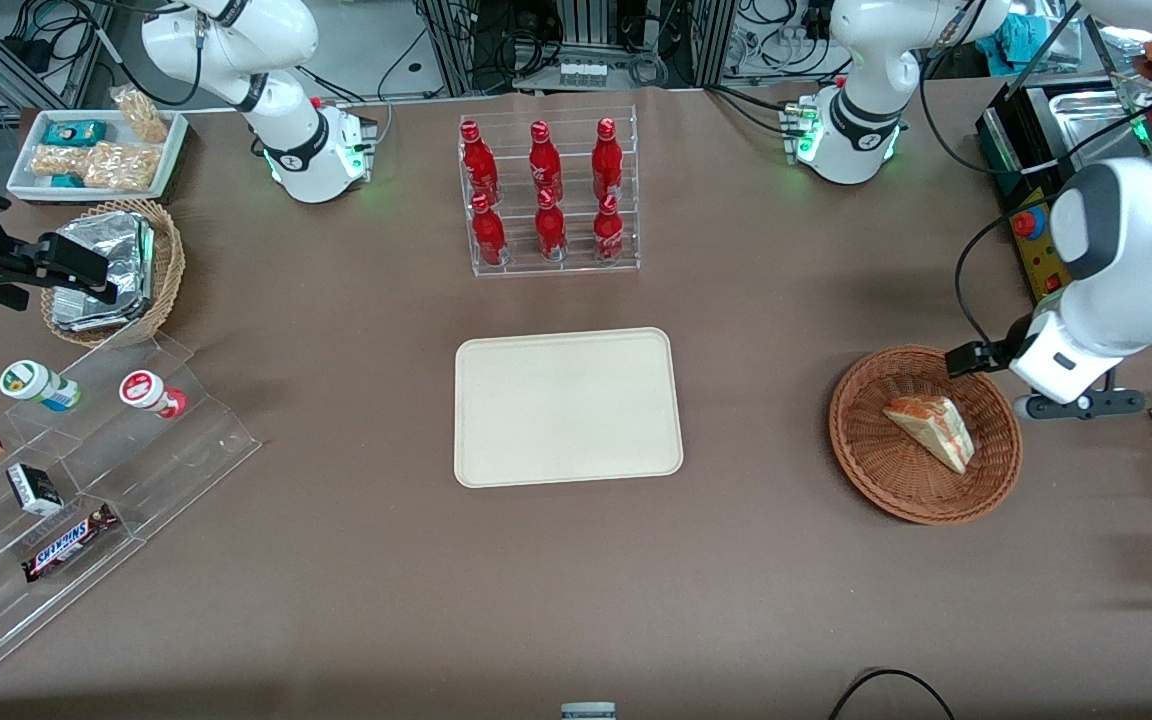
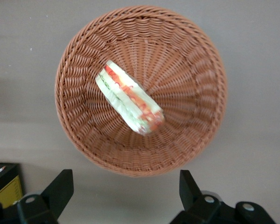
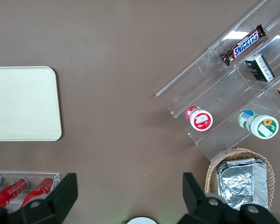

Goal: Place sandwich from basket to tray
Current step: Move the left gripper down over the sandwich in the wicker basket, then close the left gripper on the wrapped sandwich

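The sandwich [image 1: 931, 430], a clear-wrapped wedge of white bread with orange-red and green layers, lies in the shallow reddish-brown wicker basket [image 1: 861, 460] toward the working arm's end of the table. The left wrist view shows the sandwich [image 2: 129, 98] lying across the middle of the basket [image 2: 186, 140]. My left gripper [image 1: 976, 357] hovers above the basket's rim, on the side farther from the front camera. It is open and empty [image 2: 124, 179], its fingers spread wide over bare table just outside the rim. The cream-beige tray [image 1: 568, 406] lies empty at the table's middle.
A clear rack of red bottles [image 1: 546, 195] stands farther from the front camera than the tray. A black and yellow control box [image 1: 1031, 225] stands near the working arm. A tan basket of foil packets [image 1: 111, 270] and clear snack shelves [image 1: 86, 450] lie toward the parked arm's end.
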